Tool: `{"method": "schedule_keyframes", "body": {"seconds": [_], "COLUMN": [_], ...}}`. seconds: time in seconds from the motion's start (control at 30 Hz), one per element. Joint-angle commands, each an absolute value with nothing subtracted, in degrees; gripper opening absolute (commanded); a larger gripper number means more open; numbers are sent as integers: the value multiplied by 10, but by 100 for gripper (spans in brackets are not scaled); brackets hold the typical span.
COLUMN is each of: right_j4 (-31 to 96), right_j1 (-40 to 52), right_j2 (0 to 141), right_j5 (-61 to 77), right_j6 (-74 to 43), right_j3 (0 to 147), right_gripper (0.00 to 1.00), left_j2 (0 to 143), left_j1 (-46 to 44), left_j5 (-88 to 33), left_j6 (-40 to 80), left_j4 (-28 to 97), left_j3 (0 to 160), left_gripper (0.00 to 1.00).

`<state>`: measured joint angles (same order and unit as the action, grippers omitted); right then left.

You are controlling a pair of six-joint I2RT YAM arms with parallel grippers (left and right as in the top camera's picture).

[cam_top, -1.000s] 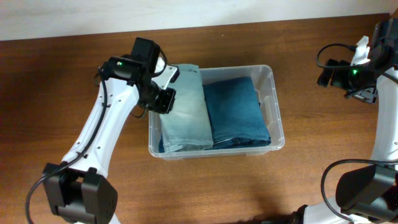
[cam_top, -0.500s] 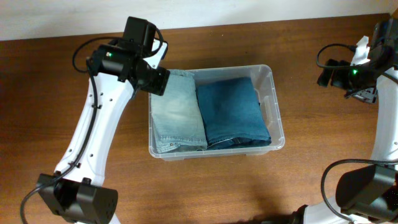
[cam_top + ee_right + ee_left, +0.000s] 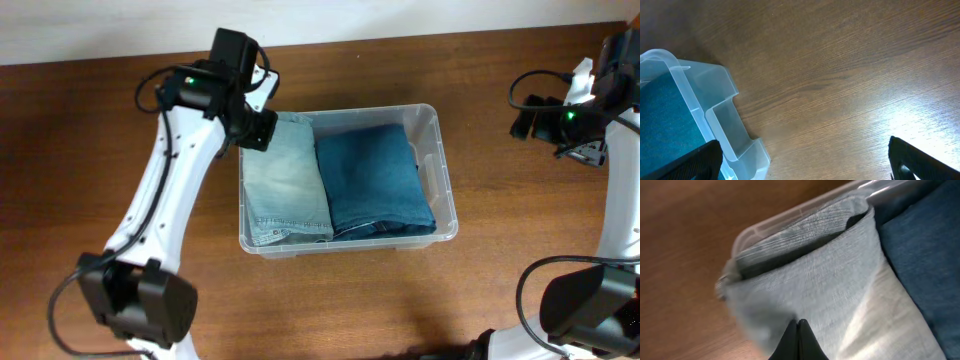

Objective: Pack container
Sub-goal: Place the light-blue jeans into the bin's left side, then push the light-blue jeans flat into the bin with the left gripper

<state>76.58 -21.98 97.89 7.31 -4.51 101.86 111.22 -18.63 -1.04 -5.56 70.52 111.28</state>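
Note:
The clear container (image 3: 446,196) stands mid-table and holds two folded pairs of jeans side by side: light blue jeans (image 3: 288,182) on the left and dark blue jeans (image 3: 375,178) on the right. My left gripper (image 3: 258,130) is shut and hovers over the container's far-left corner. In the left wrist view its closed fingertips (image 3: 798,326) sit just above the light jeans (image 3: 840,290), with nothing seen between them. My right gripper (image 3: 528,118) is open and empty, well to the right of the container. Its wrist view shows the container's right handle (image 3: 725,125).
The wooden table (image 3: 350,300) surrounds the container on all sides. A pale wall strip (image 3: 100,25) runs along the far edge. The right arm's base (image 3: 585,305) stands at the lower right, the left arm's base (image 3: 140,310) at the lower left.
My left gripper lifted from the container's left side to its far-left corner. The light jeans shifted left and now lie flat against the container's left wall. The right arm has not moved.

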Motion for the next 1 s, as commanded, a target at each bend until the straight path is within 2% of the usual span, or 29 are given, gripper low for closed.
{"method": "schedule_keyframes", "body": {"seconds": [0.0, 0.33, 0.5, 0.87, 0.97], "right_j4": [767, 767, 767, 767, 767], "right_j1": [-218, -218, -218, -218, -218], "right_j2": [978, 978, 978, 978, 978], "right_j5": [68, 68, 68, 68, 68], "right_j6": [-45, -45, -45, -43, -43], "right_j3": [1015, 1015, 1015, 1015, 1015], "right_gripper": [98, 98, 98, 98, 98], "left_j2": [1146, 1301, 1333, 1205, 1145], "left_j1": [-187, -187, -187, -186, -186], "left_j5": [-24, -65, -64, -60, -60], "left_j6": [-56, -37, -37, -37, -37], "left_j4": [705, 687, 686, 779, 810], "left_j3": [1111, 1053, 1054, 1148, 1155], "left_gripper": [1, 1, 1, 1, 5]}}
